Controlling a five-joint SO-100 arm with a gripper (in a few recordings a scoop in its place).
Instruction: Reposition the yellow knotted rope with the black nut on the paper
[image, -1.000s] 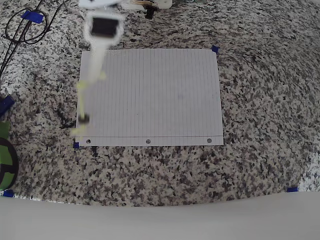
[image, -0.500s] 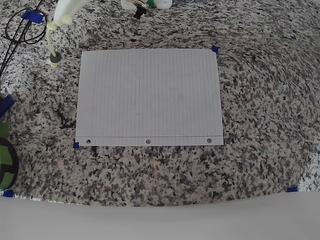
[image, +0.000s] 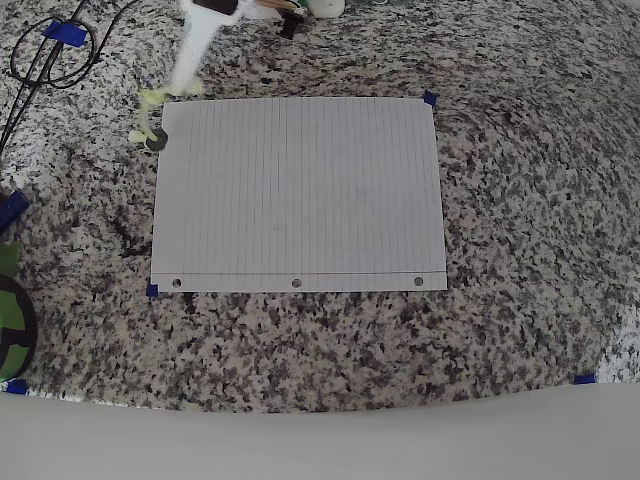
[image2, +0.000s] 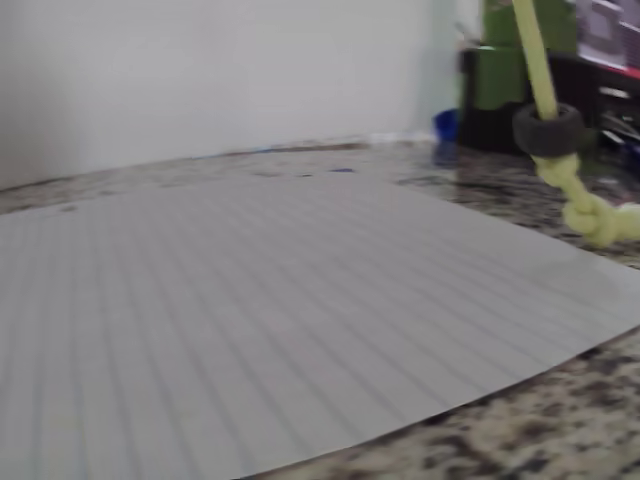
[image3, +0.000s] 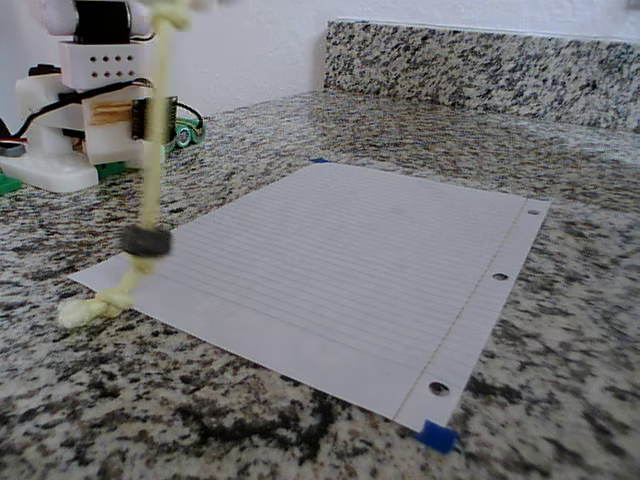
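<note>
Granite counter (image: 520, 200): yellow knotted rope (image3: 150, 180) hung from raised arm, black nut (image3: 146, 240) threaded, lower knot trailed at paper (image: 300, 190) corner; gripper state not discernible.

A: What colours did the yellow knotted rope (image3: 150, 150) and the black nut (image3: 146, 241) show?
B: The rope was pale yellow-green, the nut matte black.
A: And the paper (image: 300, 190)?
B: White, ruled with thin grey lines.
A: The countertop (image: 520, 200)?
B: Speckled granite in grey, black and white, with small blue tape marks (image3: 436, 436).
</note>
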